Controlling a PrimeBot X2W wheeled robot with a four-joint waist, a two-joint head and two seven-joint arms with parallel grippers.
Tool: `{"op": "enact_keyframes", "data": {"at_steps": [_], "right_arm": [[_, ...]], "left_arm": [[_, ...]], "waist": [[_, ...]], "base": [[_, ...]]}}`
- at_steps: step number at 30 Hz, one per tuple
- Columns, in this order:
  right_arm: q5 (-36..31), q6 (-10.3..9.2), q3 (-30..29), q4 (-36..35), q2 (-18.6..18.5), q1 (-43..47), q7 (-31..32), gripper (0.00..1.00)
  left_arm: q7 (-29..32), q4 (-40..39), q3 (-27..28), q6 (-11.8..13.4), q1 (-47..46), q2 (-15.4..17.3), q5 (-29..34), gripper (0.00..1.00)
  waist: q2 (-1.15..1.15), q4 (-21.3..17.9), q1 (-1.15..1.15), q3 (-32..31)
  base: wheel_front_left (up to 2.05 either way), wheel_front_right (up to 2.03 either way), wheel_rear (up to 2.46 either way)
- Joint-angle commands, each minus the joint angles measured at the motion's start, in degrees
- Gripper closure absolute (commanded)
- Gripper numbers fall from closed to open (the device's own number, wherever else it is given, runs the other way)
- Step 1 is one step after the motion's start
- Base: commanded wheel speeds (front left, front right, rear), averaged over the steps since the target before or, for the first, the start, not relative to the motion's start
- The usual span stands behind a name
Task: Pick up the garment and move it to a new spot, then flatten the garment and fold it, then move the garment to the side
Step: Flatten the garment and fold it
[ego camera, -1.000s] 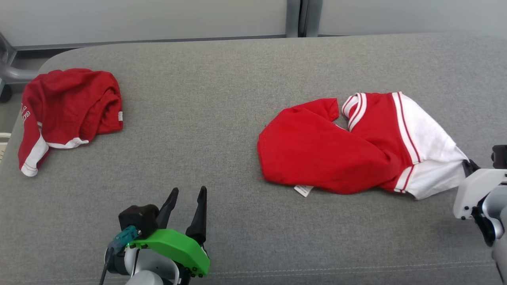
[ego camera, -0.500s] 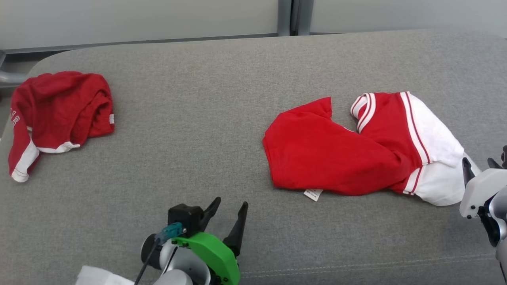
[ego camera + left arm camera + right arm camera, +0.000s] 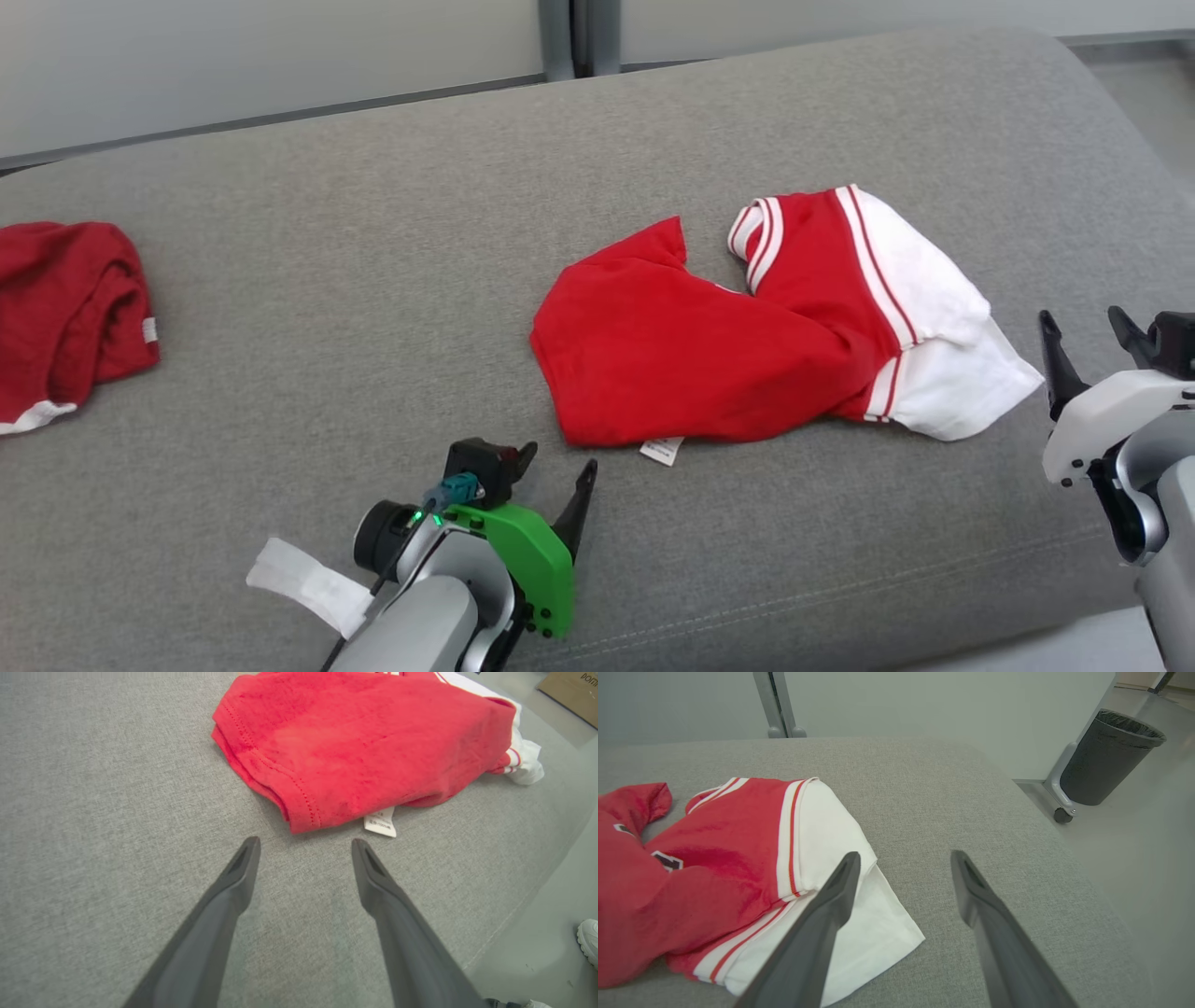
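The garment point(image 3: 709, 355), a red and white shirt, lies crumpled on the grey cushioned surface point(image 3: 373, 280), with a white label poking out at its near hem. My left gripper point(image 3: 558, 459) is open just short of that hem; the left wrist view shows the red hem point(image 3: 364, 742) lying ahead of the spread fingers of this gripper point(image 3: 304, 841). My right gripper point(image 3: 1081, 317) stands open beside the white sleeve and holds nothing. In the right wrist view that gripper point(image 3: 905, 855) sits over the sleeve end of the garment point(image 3: 714, 858).
A second red garment point(image 3: 65, 317) lies bunched at the far left. The surface's right edge drops to the floor, where a dark bin point(image 3: 1106, 758) stands. A cardboard piece point(image 3: 570, 695) and a white shoe point(image 3: 589, 940) are off the near edge.
My right gripper has opened and let go of the white sleeve, which now rests on the surface. The head camera has swung right. My left gripper has come closer to the garment's hem.
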Motion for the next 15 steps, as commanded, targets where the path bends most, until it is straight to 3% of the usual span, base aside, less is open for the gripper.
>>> {"op": "enact_keyframes", "data": {"at_steps": [1, 11, 12, 13, 15], "right_arm": [[0.3, -0.10, 0.2, -1.5, 0.3, 1.0, -0.1, 0.00], [0.0, -0.10, -0.6, -12.2, 3.0, 5.1, 1.7, 0.00], [-0.1, -0.10, -1.0, -12.9, 3.3, 5.6, 1.9, 0.00], [-0.2, -0.10, -1.3, -13.6, 3.5, 5.9, 2.0, 0.00], [-0.6, -0.10, -2.3, -14.8, 3.9, 6.9, 2.3, 0.00]], "left_arm": [[-0.7, 1.4, 0.1, -0.3, -1.6, -0.2, 0.4, 0.00], [-5.3, 12.9, -0.7, -2.1, -7.0, -1.8, 1.4, 0.00], [-5.8, 13.4, -1.3, -2.3, -7.3, -1.9, 1.9, 0.09], [-6.4, 13.7, -1.7, -2.5, -7.6, -2.0, 2.3, 0.40], [-7.6, 13.5, -2.6, -2.9, -7.7, -2.4, 2.6, 0.76]], "waist": [[0.00, -3.4, 0.00, 1.4], [0.00, -7.4, 0.00, 3.0], [0.00, -7.4, 0.00, 3.0], [0.00, -7.4, 0.00, 3.0], [0.00, -7.1, 0.00, 2.8]], "base": [[0.00, 0.00, 0.00], [0.00, 0.00, 0.00], [0.00, 0.00, 0.00], [0.00, 0.00, 0.00], [0.00, 0.00, 0.00]]}}
